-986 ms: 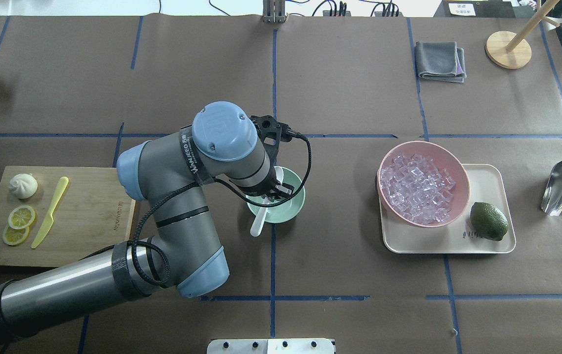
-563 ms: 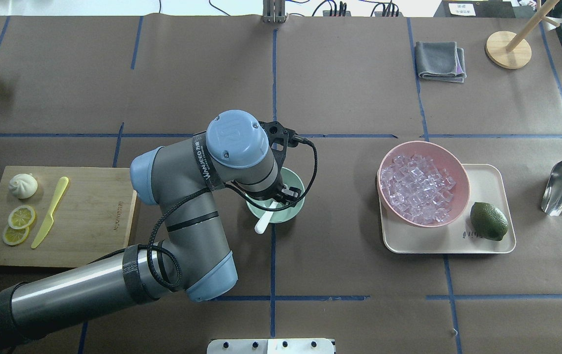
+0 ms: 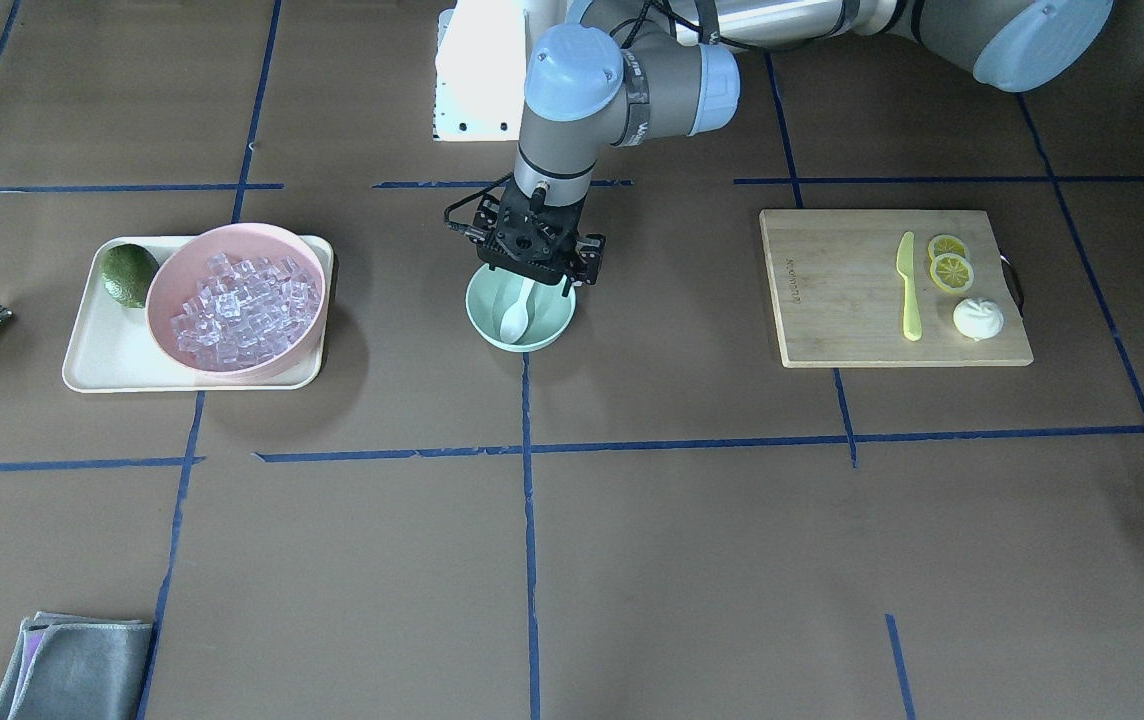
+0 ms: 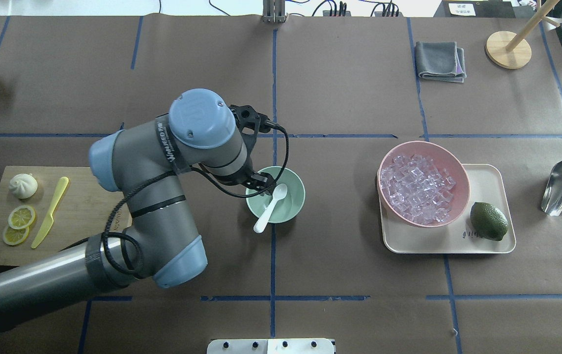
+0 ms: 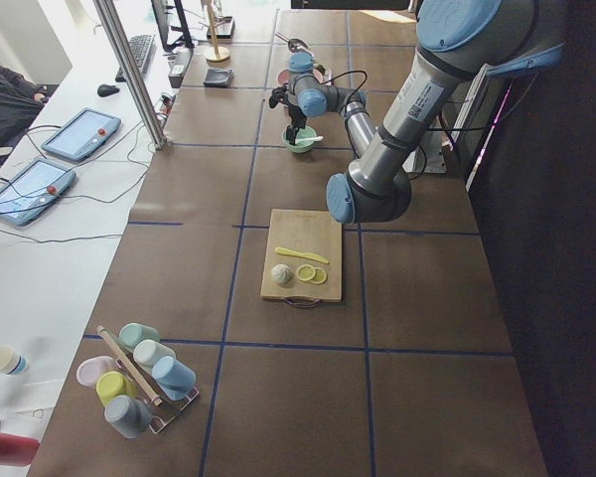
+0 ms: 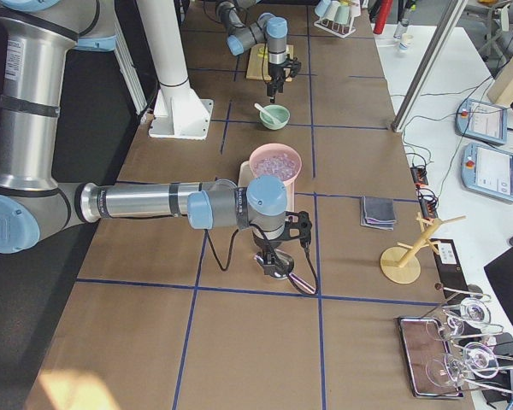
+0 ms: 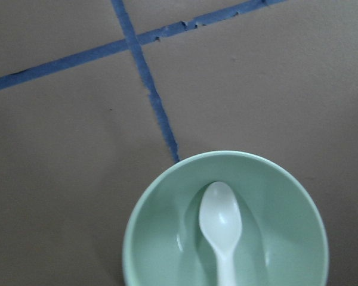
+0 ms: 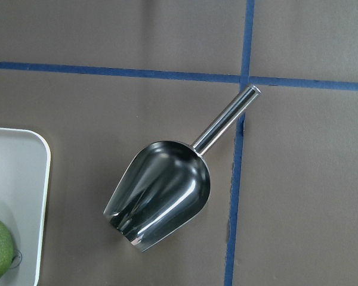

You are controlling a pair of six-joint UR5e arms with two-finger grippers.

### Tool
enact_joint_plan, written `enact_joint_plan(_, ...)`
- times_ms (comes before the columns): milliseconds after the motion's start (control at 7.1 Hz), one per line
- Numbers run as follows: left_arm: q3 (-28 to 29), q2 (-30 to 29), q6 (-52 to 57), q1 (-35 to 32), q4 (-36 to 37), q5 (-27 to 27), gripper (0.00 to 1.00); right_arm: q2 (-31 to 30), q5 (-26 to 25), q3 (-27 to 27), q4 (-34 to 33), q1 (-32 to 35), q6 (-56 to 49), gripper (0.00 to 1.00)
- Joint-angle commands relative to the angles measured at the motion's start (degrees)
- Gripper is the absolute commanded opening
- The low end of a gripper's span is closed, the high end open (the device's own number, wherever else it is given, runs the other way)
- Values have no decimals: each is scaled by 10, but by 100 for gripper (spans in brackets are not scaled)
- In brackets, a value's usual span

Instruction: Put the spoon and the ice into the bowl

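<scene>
Bowl: the mint-green bowl (image 4: 294, 207) stood upright on the brown worktop (image 4: 350, 275), on a blue tape line; all places below are given from it
Spoon: the white spoon (image 4: 279, 192) lay in the bowl, its scoop down in the hollow and its handle sloping up over the rim on the robot's side, with the tip sticking out past the rim
Left claw: the left claw (image 3: 530, 268) hung just above the bowl, over its robot-left part; its fingers stood apart and held nothing
Spoon against claw: the scoop lay lower than the claw tips and just beside them, toward the bowl's middle; the handle ran off under the claw toward the robot; the two looked apart, with no contact to be seen
Right claw: the right claw (image 6: 272, 266) was well off to the bowl's robot-right, above the metal scoop (image 8: 161, 190); it was wide open
Ice: the ice (image 4: 416, 184) was heaped in the pink bowl (image 4: 463, 172), well to the bowl's robot-right, on a cream tray (image 4: 458, 243) beside a lime (image 4: 489, 221)
Robot-left of the bowl: a cutting board (image 4: 79, 221) carried a yellow-green knife (image 4: 50, 212), lemon slices (image 4: 21, 217) and a bun (image 4: 23, 186)
</scene>
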Motion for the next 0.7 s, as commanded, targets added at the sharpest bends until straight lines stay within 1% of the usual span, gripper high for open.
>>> enact_joint_plan(0, -89, 77, 128, -70, 73, -19, 100, 5, 0, 2, 1, -1, -6, 100)
enact_joint_plan(141, -103, 114, 136, -117, 72, -85, 100, 13, 1, 3, 1, -1, -3, 100)
enact_joint_plan(282, -141, 195, 139, -173, 64, -111, 100, 20, 1, 3, 0, -5, 0, 100)
enact_joint_plan(423, -166, 250, 158, -222, 63, -112, 100, 25, 1, 3, 0, -6, 1, 100)
enact_joint_plan(563, -165, 289, 195, -290, 64, -142, 100, 32, 3, 6, -1, -9, 4, 100)
